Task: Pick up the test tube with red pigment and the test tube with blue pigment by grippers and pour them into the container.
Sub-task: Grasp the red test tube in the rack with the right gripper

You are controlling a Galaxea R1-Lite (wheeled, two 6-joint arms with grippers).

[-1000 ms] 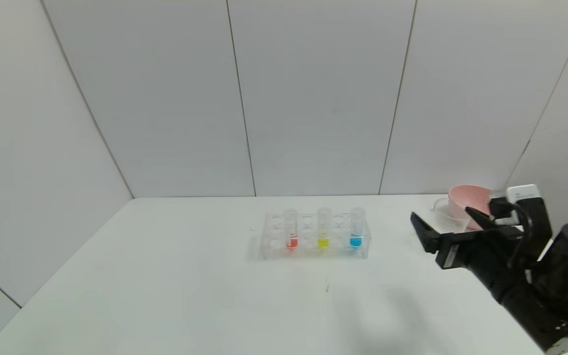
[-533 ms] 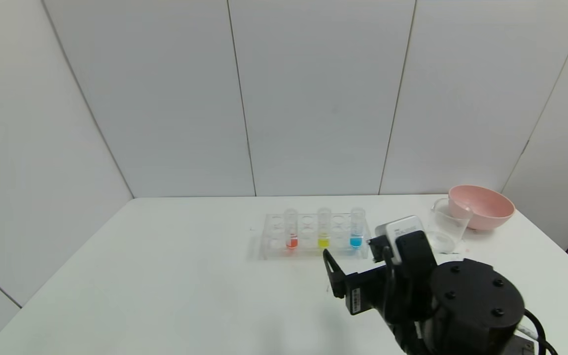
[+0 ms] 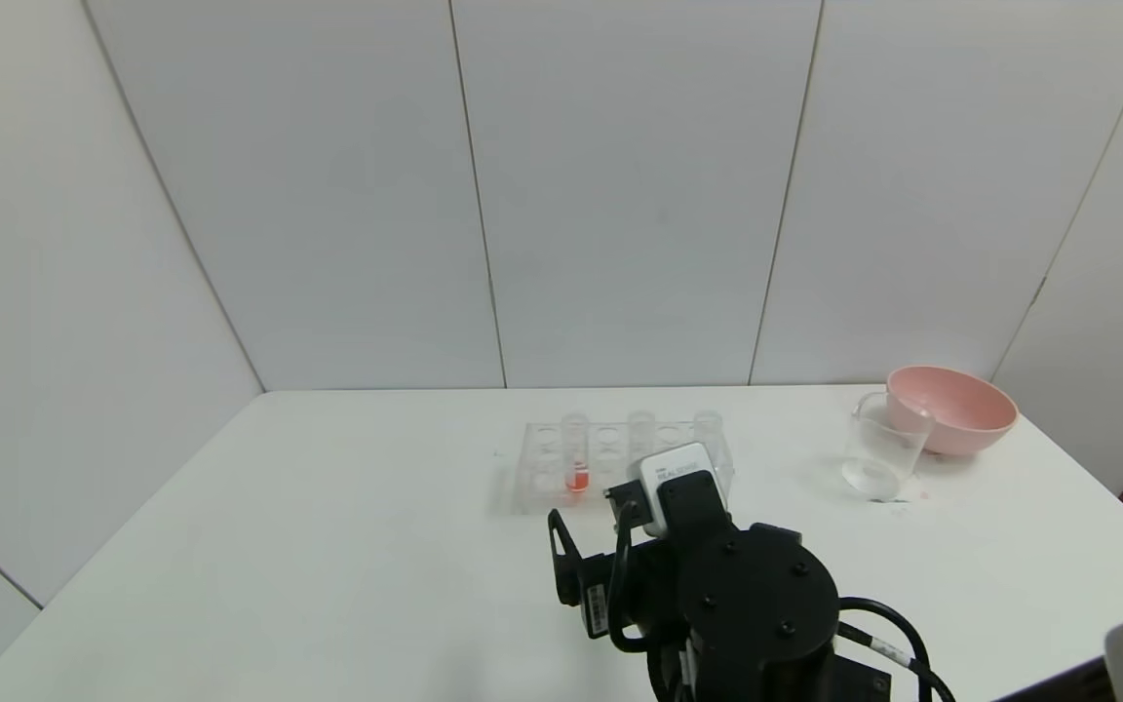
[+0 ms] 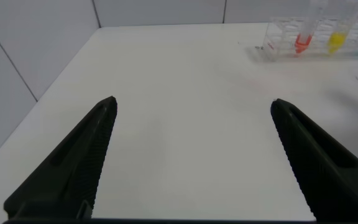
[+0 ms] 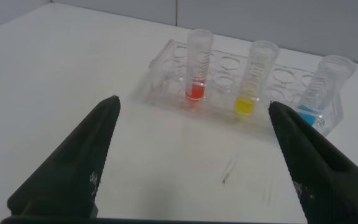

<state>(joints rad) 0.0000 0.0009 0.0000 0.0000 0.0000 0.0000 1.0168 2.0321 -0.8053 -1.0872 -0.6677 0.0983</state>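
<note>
The test tube with red pigment [image 3: 576, 456] stands in the clear rack [image 3: 537, 468] at mid-table. In the right wrist view it [image 5: 197, 65] stands beside a yellow tube [image 5: 255, 79] and the test tube with blue pigment [image 5: 324, 92]. In the head view my right arm [image 3: 756, 604] hides the lower parts of the yellow and blue tubes. My right gripper [image 5: 193, 103] is open and empty, just in front of the rack and facing it. My left gripper [image 4: 192, 101] is open and empty over bare table, far from the rack [image 4: 278, 38]. The container [image 3: 879, 448], a clear beaker, stands at the right.
A pink bowl [image 3: 956, 408] sits just behind the beaker near the table's back right corner. White wall panels close the back and sides. The table [image 3: 328, 546] is bare to the left of the rack.
My right arm has swung from the right side near the beaker leftward to the front of the rack, now covering the yellow and blue tubes in the head view.
</note>
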